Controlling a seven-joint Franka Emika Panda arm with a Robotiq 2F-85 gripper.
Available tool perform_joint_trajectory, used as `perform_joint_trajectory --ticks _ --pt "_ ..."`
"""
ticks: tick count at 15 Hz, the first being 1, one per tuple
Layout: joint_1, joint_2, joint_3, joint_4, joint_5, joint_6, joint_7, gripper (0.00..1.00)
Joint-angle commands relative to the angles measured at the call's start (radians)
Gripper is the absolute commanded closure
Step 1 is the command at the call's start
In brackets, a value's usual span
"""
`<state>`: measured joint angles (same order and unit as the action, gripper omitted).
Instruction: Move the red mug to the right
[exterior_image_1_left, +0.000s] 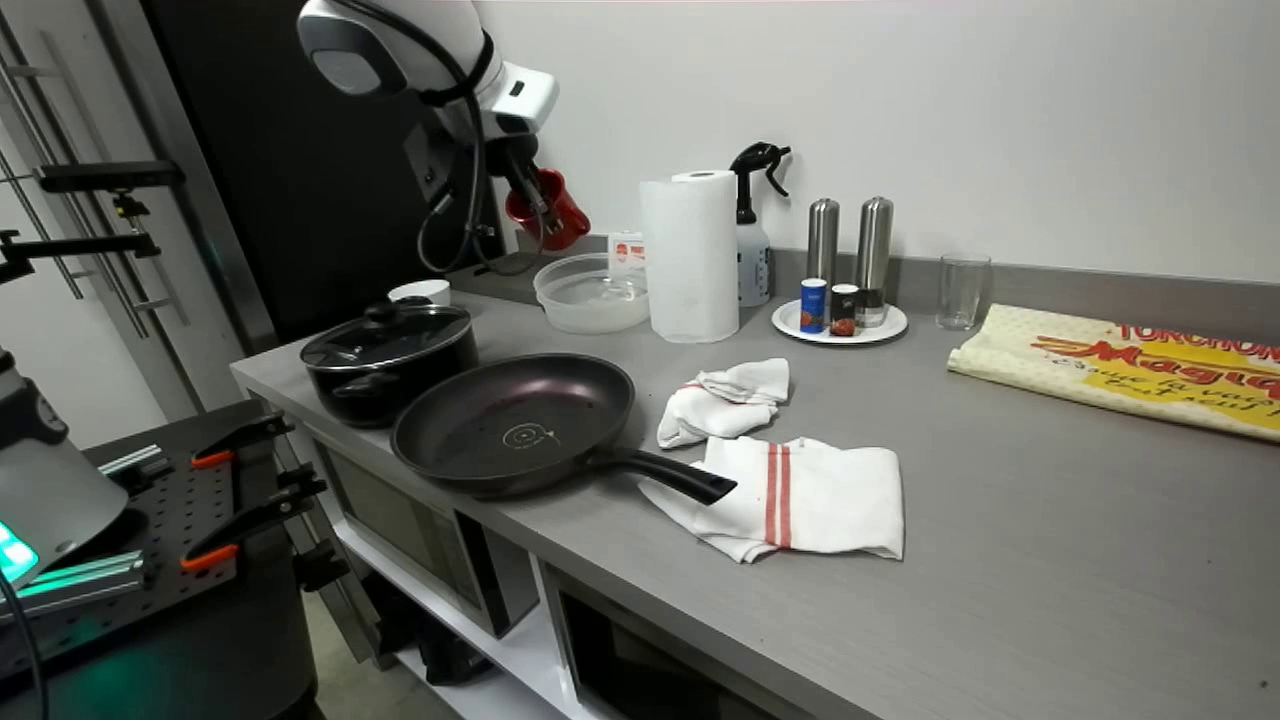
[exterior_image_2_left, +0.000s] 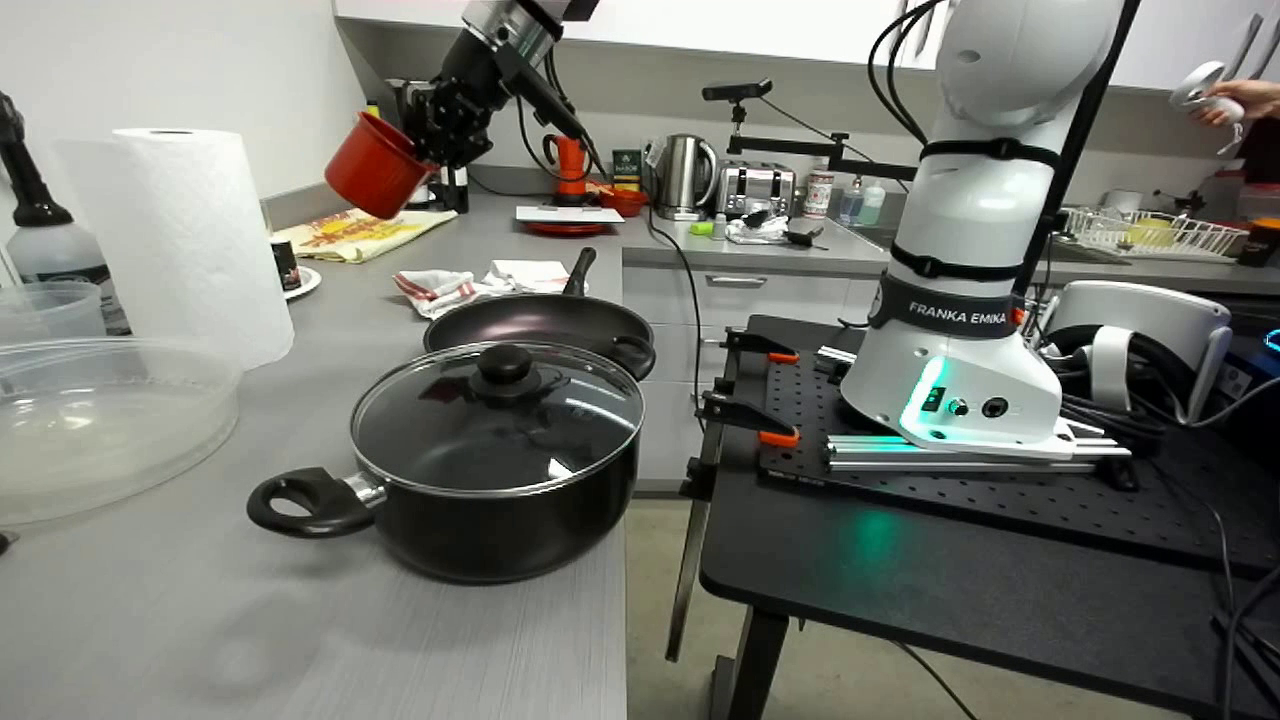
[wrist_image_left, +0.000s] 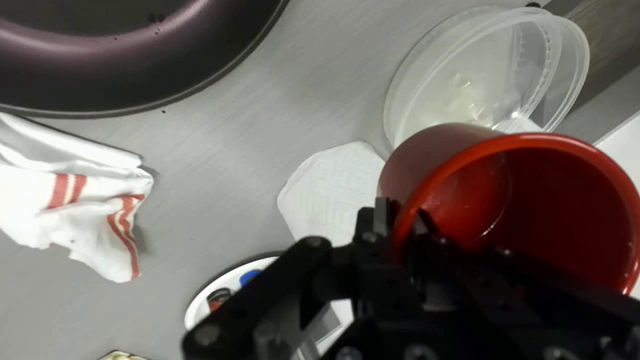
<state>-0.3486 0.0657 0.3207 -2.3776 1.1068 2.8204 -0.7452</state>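
Gray counter (exterior_image_1_left: 1000, 560) meets white wall (exterior_image_1_left: 1020, 120); above, the pincer (wrist_image_left: 403, 225) grips 1 tilted red mug (exterior_image_2_left: 372, 168).

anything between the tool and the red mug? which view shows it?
Nothing: in the wrist view the tool grips the red mug directly at its rim, one finger inside, one outside, no gap visible.

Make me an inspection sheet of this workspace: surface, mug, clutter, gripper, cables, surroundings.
Surface: grey counter, one dark speck beside the frying pan.
Job's things: red mug, held tilted above the counter.
Clutter: lidded pot, paper towel roll, red-striped cloth, clear tub.
Grippers: the single gripper is shut on the mug's wall.
Cables: black cable along the arm, looping near the gripper.
Surroundings: kettle, toaster, and a hand in an exterior view.
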Motion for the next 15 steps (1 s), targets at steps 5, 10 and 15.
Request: perform_joint_trajectory --ticks 5,10,15 --pt "-0.065 0.051 -0.055 0.054 0.065 -0.037 0.089 0.98" --pt "-0.086 0.122 -0.095 0.139 -0.012 -0.089 0.247 0.98" --pt "-0.089 0.214 -0.15 0.272 -0.151 -0.174 0.466 0.98"
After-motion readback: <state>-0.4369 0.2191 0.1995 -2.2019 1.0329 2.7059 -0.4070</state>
